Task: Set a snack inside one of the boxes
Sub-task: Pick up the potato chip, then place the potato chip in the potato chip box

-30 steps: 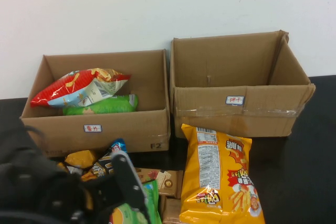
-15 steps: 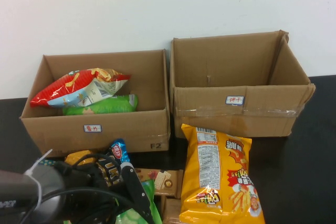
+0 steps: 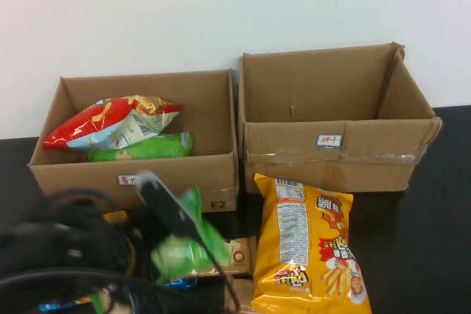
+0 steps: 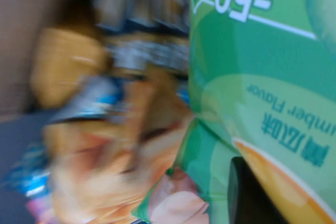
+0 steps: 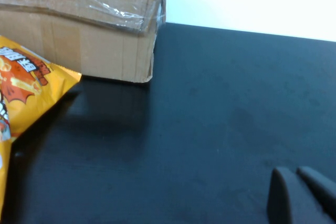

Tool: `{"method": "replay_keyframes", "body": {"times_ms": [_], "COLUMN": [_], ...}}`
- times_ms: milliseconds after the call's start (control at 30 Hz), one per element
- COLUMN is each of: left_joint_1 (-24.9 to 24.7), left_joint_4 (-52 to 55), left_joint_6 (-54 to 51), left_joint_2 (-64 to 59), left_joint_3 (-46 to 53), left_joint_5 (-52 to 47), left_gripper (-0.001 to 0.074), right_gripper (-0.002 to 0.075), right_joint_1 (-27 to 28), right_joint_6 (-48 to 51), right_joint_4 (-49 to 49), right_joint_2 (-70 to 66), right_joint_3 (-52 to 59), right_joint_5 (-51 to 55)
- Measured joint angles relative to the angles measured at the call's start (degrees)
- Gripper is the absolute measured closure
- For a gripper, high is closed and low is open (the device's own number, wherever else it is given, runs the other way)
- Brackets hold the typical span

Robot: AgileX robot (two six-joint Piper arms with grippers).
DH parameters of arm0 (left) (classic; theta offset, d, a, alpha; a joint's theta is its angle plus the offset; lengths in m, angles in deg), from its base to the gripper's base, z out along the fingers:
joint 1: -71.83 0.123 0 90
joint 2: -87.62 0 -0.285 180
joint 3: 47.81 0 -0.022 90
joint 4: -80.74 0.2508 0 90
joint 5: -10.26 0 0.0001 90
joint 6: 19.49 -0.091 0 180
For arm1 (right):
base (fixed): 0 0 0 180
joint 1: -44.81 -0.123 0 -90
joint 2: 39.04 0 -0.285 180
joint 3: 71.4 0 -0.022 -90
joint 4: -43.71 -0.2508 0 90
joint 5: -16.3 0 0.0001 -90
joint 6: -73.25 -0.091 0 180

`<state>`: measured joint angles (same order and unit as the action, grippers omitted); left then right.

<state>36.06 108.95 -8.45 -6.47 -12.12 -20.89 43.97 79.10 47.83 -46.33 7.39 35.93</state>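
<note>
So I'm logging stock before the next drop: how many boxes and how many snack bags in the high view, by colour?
Cardboard boxes: 2
Green bags: 2 (one in left claw, one boxed)
Red bag: 1
Yellow bag: 1
Total: 6, small packets uncounted.
Right claw parked.

Right box (image 3: pixel 335 108) empty; left box (image 3: pixel 140 174) half-filled.

A lab-like test bench: black table (image 3: pixel 449 204), bare white wall (image 3: pixel 147 12), labelled cardboard boxes (image 3: pixel 331 145).

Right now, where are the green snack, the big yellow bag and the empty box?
green snack (image 3: pixel 184 244), high view, crumpled middle, in left claw (image 3: pixel 173 218).
big yellow bag (image 3: pixel 309 248), high view, front.
empty box (image 3: pixel 331 154), high view, front wall.
</note>
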Motion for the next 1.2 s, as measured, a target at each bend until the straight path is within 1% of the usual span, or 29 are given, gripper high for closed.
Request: {"method": "replay_keyframes", "body": {"times_ms": [100,167,267,367,500,567,633,733,833,967,1033,1067,1100,1200], "left_joint_1": [0.00,0.00,0.00,0.00,0.72,2.85,5.43,9.68,12.67,15.81,17.66,18.57,19.41,21.09], "left_joint_4": [0.32,2.80,12.30,25.10,42.62,50.08,54.92,59.53,61.93,63.05,63.27,63.37,63.50,63.99], "left_joint_6": [4.97,10.25,19.83,31.79,48.96,58.09,65.27,74.91,79.58,81.86,83.07,83.80,85.06,90.79], "left_joint_2": [8.84,14.06,19.76,20.22,14.99,10.50,5.71,-1.14,-7.69,-16.85,-21.30,-22.89,-24.73,-28.24], "left_joint_3": [-3.10,-5.10,-7.60,-10.60,-14.49,-16.47,-18.09,-20.56,-23.82,-29.32,-32.62,-34.07,-35.21,-36.38], "left_joint_5": [-3.29,-2.12,5.79,13.99,15.70,16.10,18.01,24.11,27.92,30.05,32.79,34.96,37.25,42.67], "left_gripper": [0.0483,0.0483,0.0483,0.0483,0.0483,0.0483,0.0483,0.0483,0.0483,0.0483,0.0479,0.0460,0.0419,0.0234], "right_gripper": [0.0727,0.0727,0.0727,0.0727,0.0727,0.0727,0.0727,0.0727,0.0727,0.0727,0.0727,0.0727,0.0727,0.0727], "right_joint_1": [0.00,0.00,0.00,0.00,0.00,0.00,0.00,0.00,0.00,0.00,0.00,0.00,0.00,0.00], "right_joint_6": [0.00,0.00,0.00,0.00,0.00,0.00,0.00,0.00,0.00,0.00,0.00,0.00,0.00,0.00], "right_joint_4": [0.00,0.00,0.00,0.00,0.00,0.00,0.00,0.00,0.00,0.00,0.00,0.00,0.00,0.00], "right_joint_2": [0.00,0.00,0.00,0.00,0.00,0.00,0.00,0.00,0.00,0.00,0.00,0.00,0.00,0.00], "right_joint_3": [0.00,0.00,0.00,0.00,0.00,0.00,0.00,0.00,0.00,0.00,0.00,0.00,0.00,0.00], "right_joint_5": [0.00,0.00,0.00,0.00,0.00,0.00,0.00,0.00,0.00,0.00,0.00,0.00,0.00,0.00]}}
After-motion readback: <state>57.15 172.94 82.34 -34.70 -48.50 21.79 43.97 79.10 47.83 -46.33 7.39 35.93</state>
